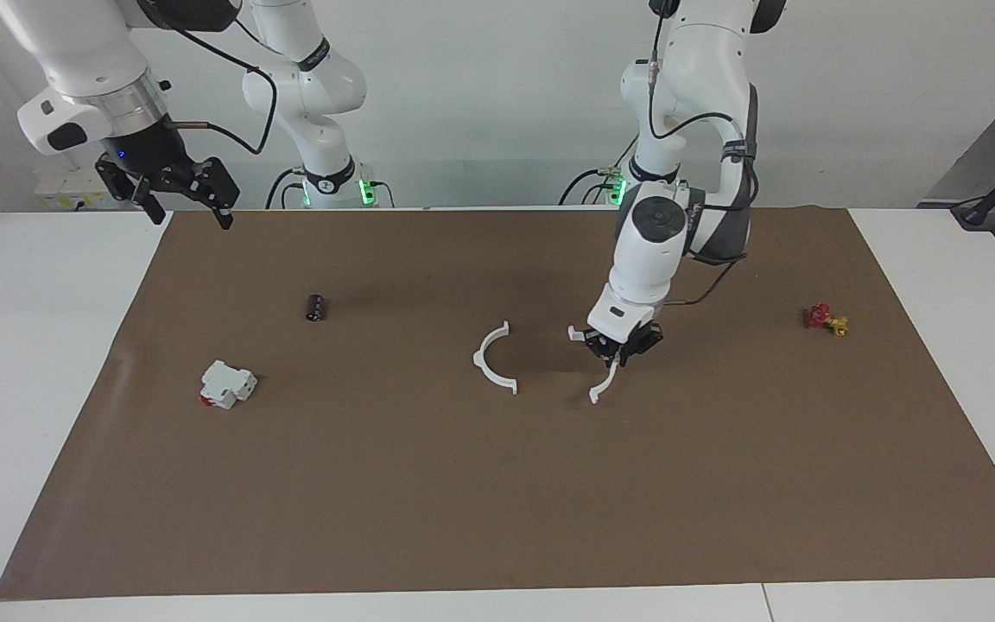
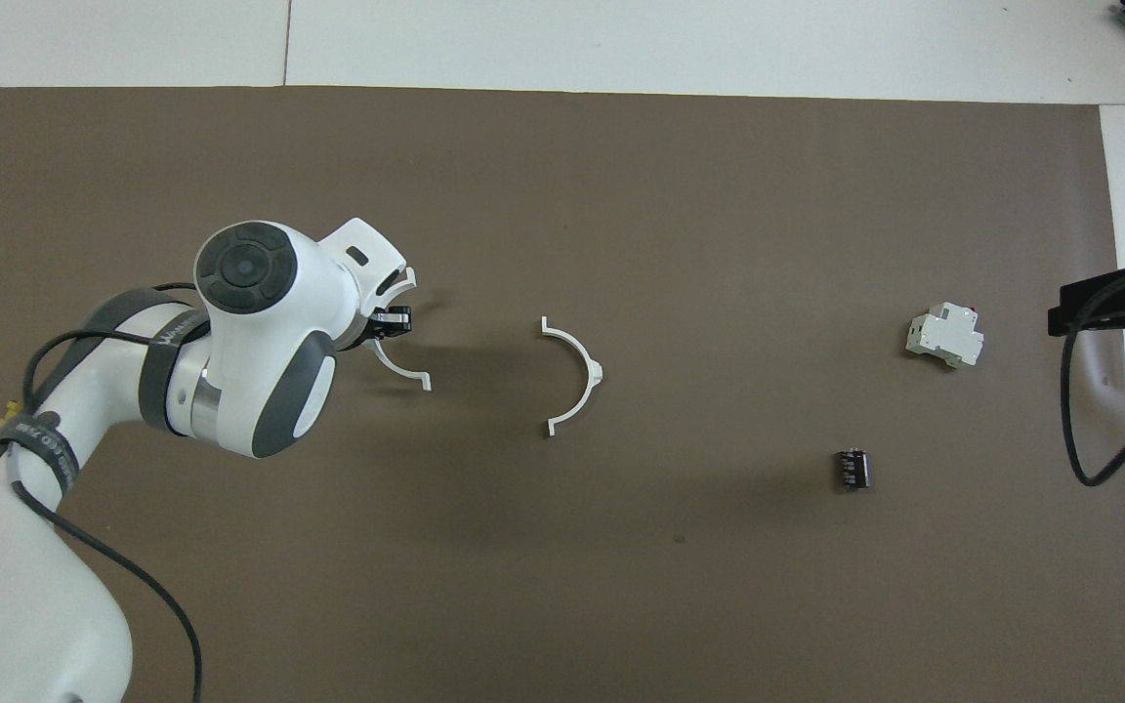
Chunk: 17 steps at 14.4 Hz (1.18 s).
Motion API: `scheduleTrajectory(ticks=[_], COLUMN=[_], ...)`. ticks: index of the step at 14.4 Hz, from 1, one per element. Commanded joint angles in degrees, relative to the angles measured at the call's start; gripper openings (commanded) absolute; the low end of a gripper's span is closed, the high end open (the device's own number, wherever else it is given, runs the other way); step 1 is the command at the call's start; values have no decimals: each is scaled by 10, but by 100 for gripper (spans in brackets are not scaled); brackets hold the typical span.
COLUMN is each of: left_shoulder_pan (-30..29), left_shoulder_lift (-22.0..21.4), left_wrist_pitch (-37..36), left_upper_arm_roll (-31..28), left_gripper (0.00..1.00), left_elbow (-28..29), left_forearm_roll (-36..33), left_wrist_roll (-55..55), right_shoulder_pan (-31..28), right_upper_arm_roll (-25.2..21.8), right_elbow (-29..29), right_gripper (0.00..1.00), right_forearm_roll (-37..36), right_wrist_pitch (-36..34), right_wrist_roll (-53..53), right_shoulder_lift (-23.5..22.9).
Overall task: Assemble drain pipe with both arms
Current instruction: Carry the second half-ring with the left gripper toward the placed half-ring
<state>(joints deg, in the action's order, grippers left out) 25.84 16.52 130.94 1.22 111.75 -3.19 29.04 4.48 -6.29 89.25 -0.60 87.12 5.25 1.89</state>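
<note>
The left pincer [image 1: 623, 345] is down at the brown mat [image 1: 497, 484] that covers the middle of the desk [image 1: 31, 345], toward the left arm's end, and it is clenched on one white arc [image 1: 605, 380] of the drain pipe. It grips that arc around its middle: one tabbed end pokes out on the robots' side of the pincer, and the other end curves away from the robots with its tip at or just above the mat. In the overhead view the same arc [image 2: 404, 366] shows only partly, the rest hidden under the left arm's wrist.

The second arc [image 1: 491, 358] lies flat on the mat near the middle of the desk, apart from the held one and toward the right arm's end from it. Its open side faces the held arc, and bare mat shows between the two pieces. Nothing touches it.

The right pincer [image 1: 171, 192] hangs high over the right arm's end of the desk, about midway between the mat's front and back edges, with its fingers spread and nothing between them; that arm waits.

Also on the mat are a small dark cylinder [image 1: 316, 307] and a white block with a red spot [image 1: 226, 384], both toward the right arm's end, and a small red and yellow object [image 1: 826, 319] toward the left arm's end.
</note>
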Motion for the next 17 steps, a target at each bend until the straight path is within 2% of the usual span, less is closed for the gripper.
scheduleTrajectory(ticks=[1,8,17], left_shoulder_pan=[34,75,88], left_shoulder_lift=[26,49,52], left_wrist_pitch=[11,54,79], left_upper_arm_roll=[-10,-8,-6], left_gripper=[0,0,0], left_elbow=[-16,-14,-5], left_forearm_roll=[-12,-11,-11], left_wrist_roll=[27,42,39], right_shoulder_pan=[-2,-2,-2], right_upper_arm_roll=[3,4,3], right_elbow=[8,8,8], right_gripper=[100,100,100], right_forearm_roll=[-9,-9,-9], right_wrist_pitch=[1,1,1], right_wrist_roll=[-12,-12,-12], right_shoulder_lift=[7,7,7])
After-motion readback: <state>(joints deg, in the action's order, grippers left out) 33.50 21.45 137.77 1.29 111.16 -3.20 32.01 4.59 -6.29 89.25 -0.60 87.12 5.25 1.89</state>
